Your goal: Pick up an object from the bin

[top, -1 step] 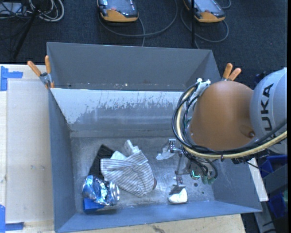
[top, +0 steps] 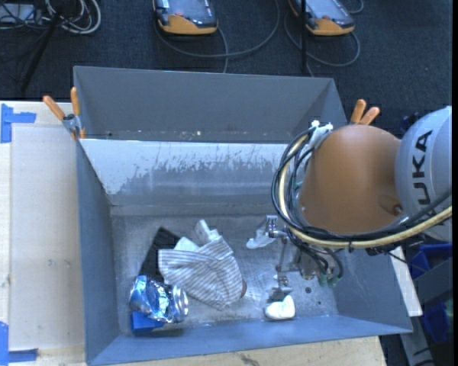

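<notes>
My gripper (top: 279,283) hangs low over the right part of the bin floor, under the arm's orange cover. Its lower tip is just above a small white lump (top: 281,309) that lies near the front wall; whether they touch I cannot tell. A crumpled grey-and-white striped cloth (top: 204,274) lies a short way to the gripper's left, in the middle of the floor. Nothing shows held in the gripper.
A crushed shiny blue drink can sits in the front left corner. A black thing (top: 157,252) lies behind it, partly under the cloth. The arm and its cables hide the bin's right side.
</notes>
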Robot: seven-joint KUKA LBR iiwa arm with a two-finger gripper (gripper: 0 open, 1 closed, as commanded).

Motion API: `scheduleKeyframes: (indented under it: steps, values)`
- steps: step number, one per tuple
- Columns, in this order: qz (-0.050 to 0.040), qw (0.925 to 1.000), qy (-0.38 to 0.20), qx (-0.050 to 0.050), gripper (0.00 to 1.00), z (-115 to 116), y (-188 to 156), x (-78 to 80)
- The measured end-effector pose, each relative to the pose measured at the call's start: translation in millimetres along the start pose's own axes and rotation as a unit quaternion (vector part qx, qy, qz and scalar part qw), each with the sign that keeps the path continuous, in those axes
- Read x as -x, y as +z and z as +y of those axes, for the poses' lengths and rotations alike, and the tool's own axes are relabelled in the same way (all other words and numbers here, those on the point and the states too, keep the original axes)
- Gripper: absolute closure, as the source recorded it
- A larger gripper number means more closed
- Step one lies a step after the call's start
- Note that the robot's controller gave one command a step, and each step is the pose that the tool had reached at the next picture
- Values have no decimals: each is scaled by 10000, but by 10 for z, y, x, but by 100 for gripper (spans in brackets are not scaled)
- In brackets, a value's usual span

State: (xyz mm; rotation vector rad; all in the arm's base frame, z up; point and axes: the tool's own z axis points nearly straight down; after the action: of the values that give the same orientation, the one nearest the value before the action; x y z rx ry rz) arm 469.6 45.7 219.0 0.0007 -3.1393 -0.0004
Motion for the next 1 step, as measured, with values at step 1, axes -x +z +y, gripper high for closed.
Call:
scheduleKeyframes:
  steps: [1]
  values:
    - [-26, 9992, -405, -1, 0, 86, 507, 67]
